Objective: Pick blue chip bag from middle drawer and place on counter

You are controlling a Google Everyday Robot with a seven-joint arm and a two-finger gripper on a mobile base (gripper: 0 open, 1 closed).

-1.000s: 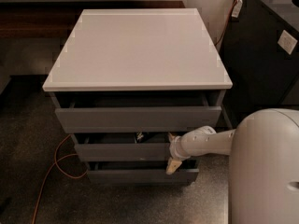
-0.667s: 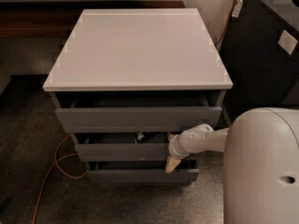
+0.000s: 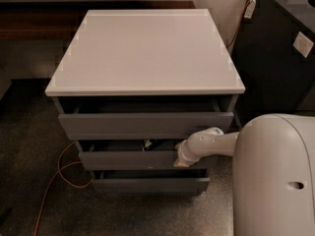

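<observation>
The grey cabinet has three drawers, each pulled out a little. The middle drawer [image 3: 129, 159] is open by a narrow gap. In that gap a small dark thing with a pale glint [image 3: 146, 143] shows; it may be the blue chip bag, but most of it is hidden. My gripper [image 3: 181, 159] is at the right end of the middle drawer's front, at the end of my pale arm, which reaches in from the right. The counter [image 3: 147, 53] is the pale glossy slab on top of the cabinet.
The top drawer [image 3: 145, 125] overhangs the middle one. The bottom drawer [image 3: 150, 185] sits below. An orange cable [image 3: 59, 173] loops on the floor at the left. A black cabinet [image 3: 275, 53] stands at the right. My white body [image 3: 275, 181] fills the lower right.
My gripper has moved a little at the middle drawer's front. My body takes up more of the lower right.
</observation>
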